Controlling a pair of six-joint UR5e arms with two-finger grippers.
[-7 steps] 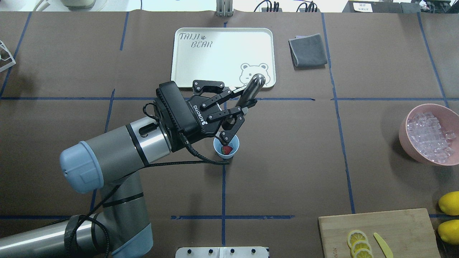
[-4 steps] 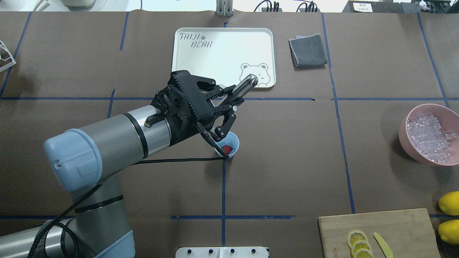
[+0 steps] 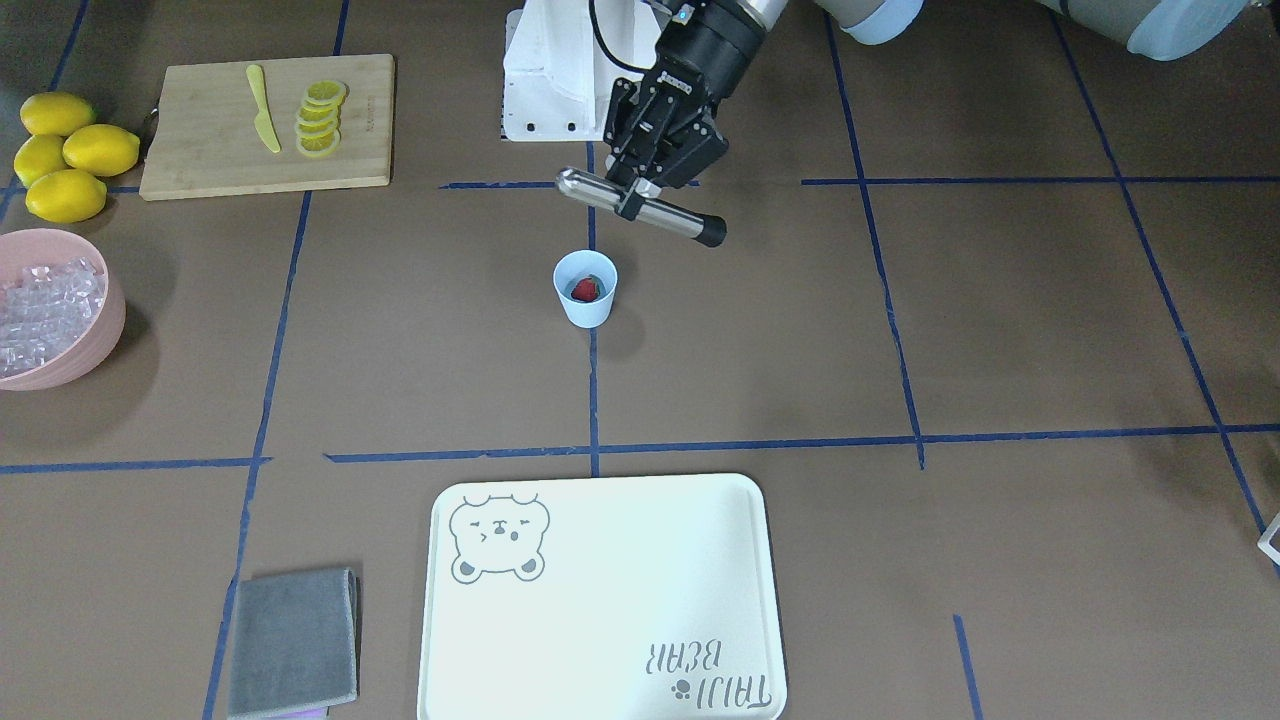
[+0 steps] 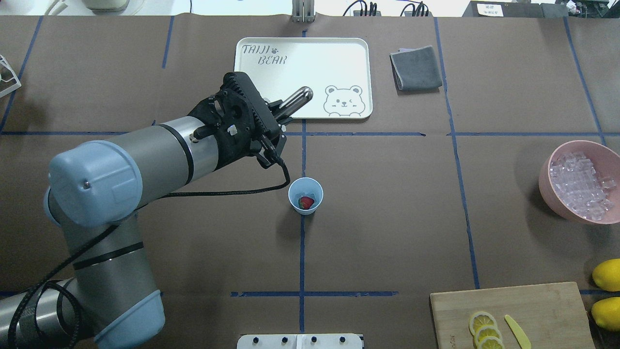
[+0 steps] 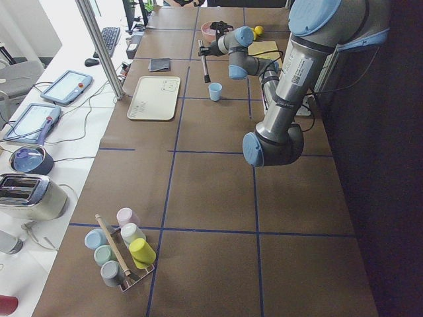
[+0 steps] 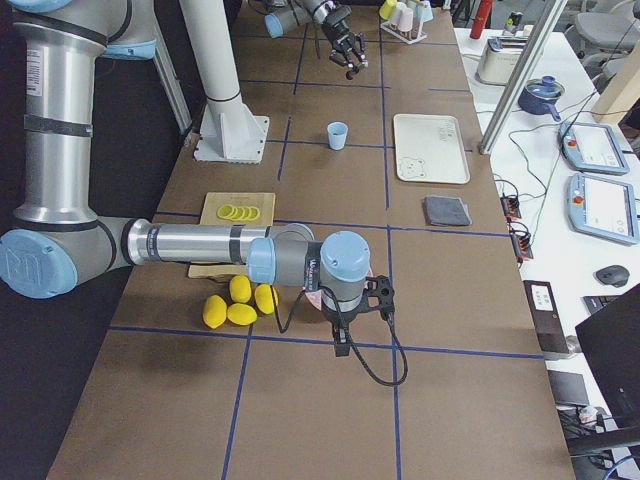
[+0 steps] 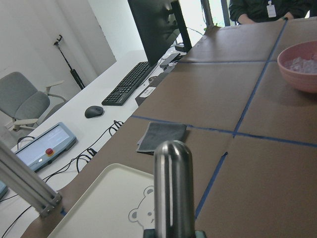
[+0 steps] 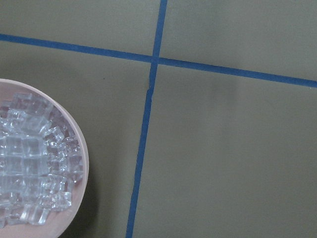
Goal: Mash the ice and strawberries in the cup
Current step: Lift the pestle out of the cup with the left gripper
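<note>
The pale blue cup [image 4: 305, 195] stands upright at the table's middle, and also shows in the front view [image 3: 585, 290]. A red strawberry [image 4: 305, 202] lies inside it. I cannot make out ice in the cup. The ice [image 4: 579, 184] fills a pink bowl [image 4: 557, 206] at the right edge. My left gripper [image 3: 632, 195] is shut on a steel muddler [image 3: 640, 207] and holds it tilted in the air, behind and left of the cup and clear of it. My right gripper [image 6: 372, 296] hangs over the pink bowl; it is open.
A cream bear tray [image 4: 252, 104] lies at the back centre, with a grey cloth [image 4: 416, 68] to its right. A cutting board [image 4: 542, 310] with lemon slices and a yellow knife sits front right, next to whole lemons [image 4: 606, 275].
My left gripper has taken the muddler away from above the cup, moved back and left, and turned over. The cup now stands uncovered.
</note>
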